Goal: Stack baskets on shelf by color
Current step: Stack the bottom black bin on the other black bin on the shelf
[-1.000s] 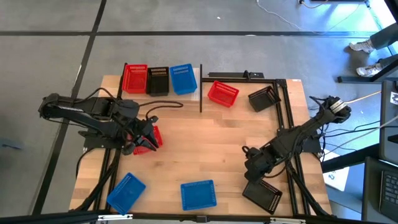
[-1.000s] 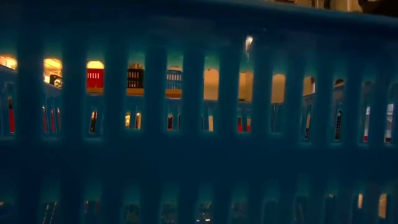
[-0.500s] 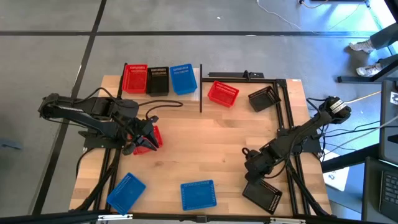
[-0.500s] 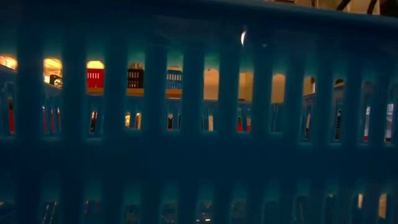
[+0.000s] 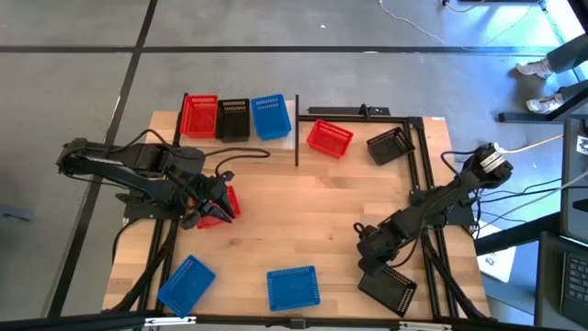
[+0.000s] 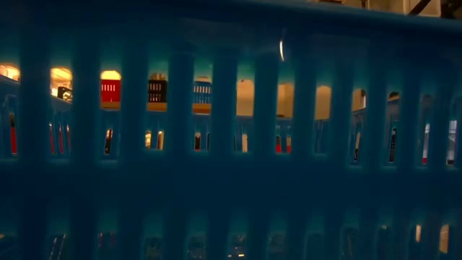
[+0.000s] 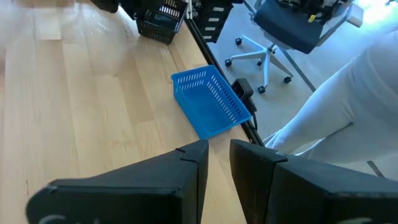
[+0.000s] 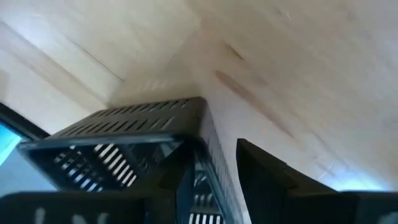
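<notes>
Seen at the near right corner of the surface (image 5: 303,211): right gripper (image 5: 375,259) down on a black basket (image 5: 390,287), fingers (image 8: 280,180) spread astride one slotted wall, not yet pinched. Over on the left, left gripper (image 5: 207,207) with fingers drawn close, empty, held well above a red basket (image 5: 228,200). On the shelf (image 5: 287,141) at the far edge, one basket of each colour in a row. Likely light, thin, springy plastic: best taken by a wall's top rim, squarely, to avoid tipping or slipping.
</notes>
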### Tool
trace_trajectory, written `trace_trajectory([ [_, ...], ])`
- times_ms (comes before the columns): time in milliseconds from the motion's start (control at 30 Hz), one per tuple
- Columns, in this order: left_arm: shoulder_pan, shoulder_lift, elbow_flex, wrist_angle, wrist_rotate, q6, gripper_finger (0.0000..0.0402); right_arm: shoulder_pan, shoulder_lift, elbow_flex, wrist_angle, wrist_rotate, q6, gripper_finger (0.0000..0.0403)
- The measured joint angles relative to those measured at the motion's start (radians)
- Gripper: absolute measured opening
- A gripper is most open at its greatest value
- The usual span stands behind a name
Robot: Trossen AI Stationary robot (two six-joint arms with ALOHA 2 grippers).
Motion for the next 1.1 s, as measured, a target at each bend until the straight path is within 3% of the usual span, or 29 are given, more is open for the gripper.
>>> trace_trajectory([
  [233,0.0,0.0,0.0,0.0,0.0,-0.003,0.0058,0.0,0.009,0.004,0.011,0.029,0.003,0.0011],
  [400,0.0,0.0,0.0,-0.001,0.0,-0.098,0.0058,-0.018,0.009,0.071,-0.068,0.098,0.004,0.0005],
  [633,0.0,0.001,0.0,-0.002,-0.041,-0.126,0.0058,-0.091,0.009,0.319,-0.434,0.207,-0.001,0.0003],
  [900,0.0,0.001,0.0,0.002,-0.161,-0.15,0.0058,-0.174,0.01,0.593,-0.658,0.446,-0.055,0.0002],
  [1100,0.0,0.001,0.0,0.131,-0.24,-0.095,0.0058,-0.262,0.095,0.768,-0.737,0.638,-0.156,0.0001],
])
